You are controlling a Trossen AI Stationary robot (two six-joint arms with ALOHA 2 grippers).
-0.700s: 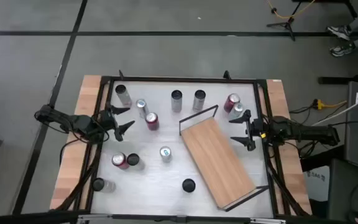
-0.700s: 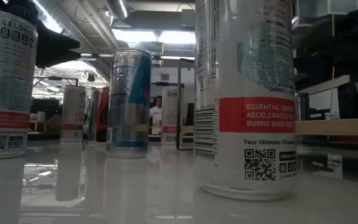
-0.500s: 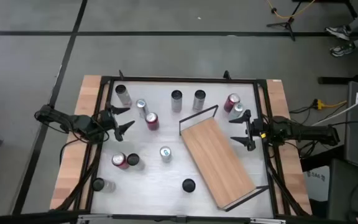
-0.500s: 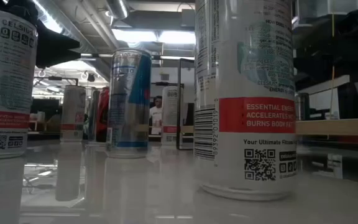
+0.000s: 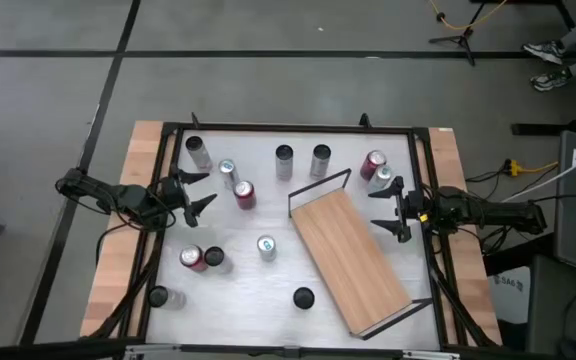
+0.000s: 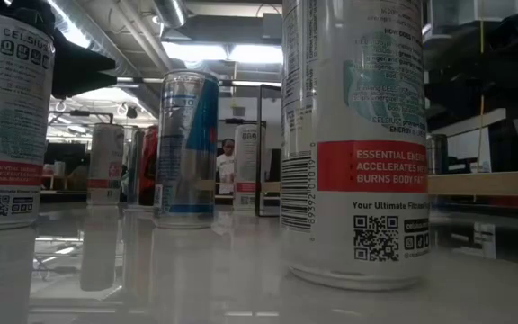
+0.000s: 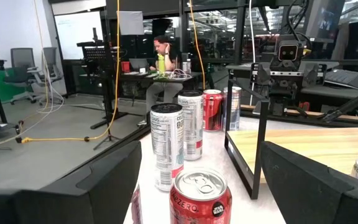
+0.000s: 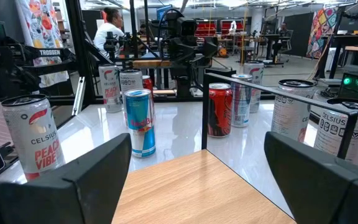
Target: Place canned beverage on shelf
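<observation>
Right now my left tool (image 5: 200, 196) hangs with its fingers spread wide and empty at the left edge of the desk (image 5: 268, 300), facing a red can (image 5: 244, 194). Opposite, my right tool (image 5: 386, 210) is likewise wide apart and empty, just beside the shelf (image 5: 350, 257), which lies bare and slantwise on the desk's right half. Other cans stand scattered around.

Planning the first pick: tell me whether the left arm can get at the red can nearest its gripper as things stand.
Probably yes. The left gripper is open beside the table's left edge, and the red can stands upright just ahead of it with bare tabletop between. The blue-and-silver can stands close beside it, so clearance looks tight there.
</observation>
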